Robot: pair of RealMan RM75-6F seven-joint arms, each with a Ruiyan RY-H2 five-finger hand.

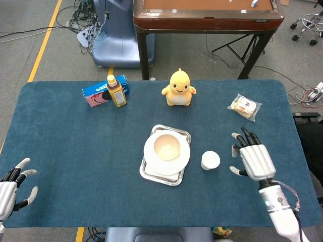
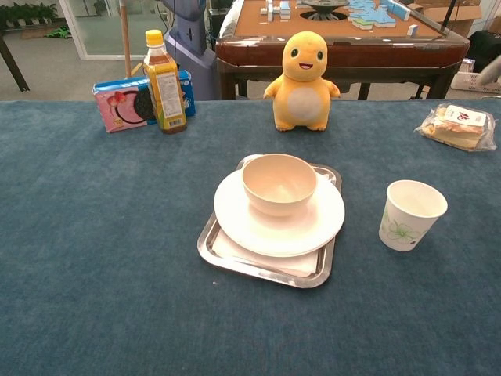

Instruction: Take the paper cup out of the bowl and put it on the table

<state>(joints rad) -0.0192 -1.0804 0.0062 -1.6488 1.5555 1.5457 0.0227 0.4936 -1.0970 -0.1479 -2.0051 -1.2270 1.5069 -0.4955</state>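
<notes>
The white paper cup [image 1: 210, 160] [image 2: 411, 214] stands upright on the blue tablecloth, to the right of the tray and apart from it. The cream bowl [image 1: 166, 146] [image 2: 279, 183] is empty and sits on a white plate [image 2: 301, 226] on a metal tray [image 1: 146, 173] [image 2: 218, 249]. My right hand [image 1: 255, 160] hovers to the right of the cup with fingers spread, holding nothing. At the table's lower left corner my left hand [image 1: 11, 185] hovers open. The chest view shows only a blurred fingertip at the right edge.
A yellow plush toy [image 1: 178, 88] [image 2: 305, 70] sits behind the tray. A juice bottle [image 1: 116, 91] [image 2: 164, 81] and a pink and blue snack box [image 1: 98, 94] [image 2: 118, 103] stand at the back left. A wrapped snack [image 1: 245, 107] [image 2: 459, 126] lies at the back right.
</notes>
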